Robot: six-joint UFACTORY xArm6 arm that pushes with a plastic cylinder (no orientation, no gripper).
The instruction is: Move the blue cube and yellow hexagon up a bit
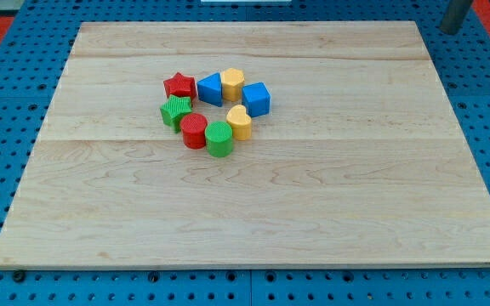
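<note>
blue cube touching yellow hexagon in block ring; my tip possibly off-frame, no claw visible; state unknown

Only a short stretch of my arm shows: the straight dark rod, entering at the view's top edge in the one-o'clock corner; everything above it is cut off by the frame. The rod stands nearly upright, leaning slightly, its upper part toward one o'clock; my tip is its lower end, a blunt dark grey end. My tip touches no block; it lies well apart from the blue cube and the yellow hexagon, out at about two o'clock from them, just past the desk's far corner.
</note>
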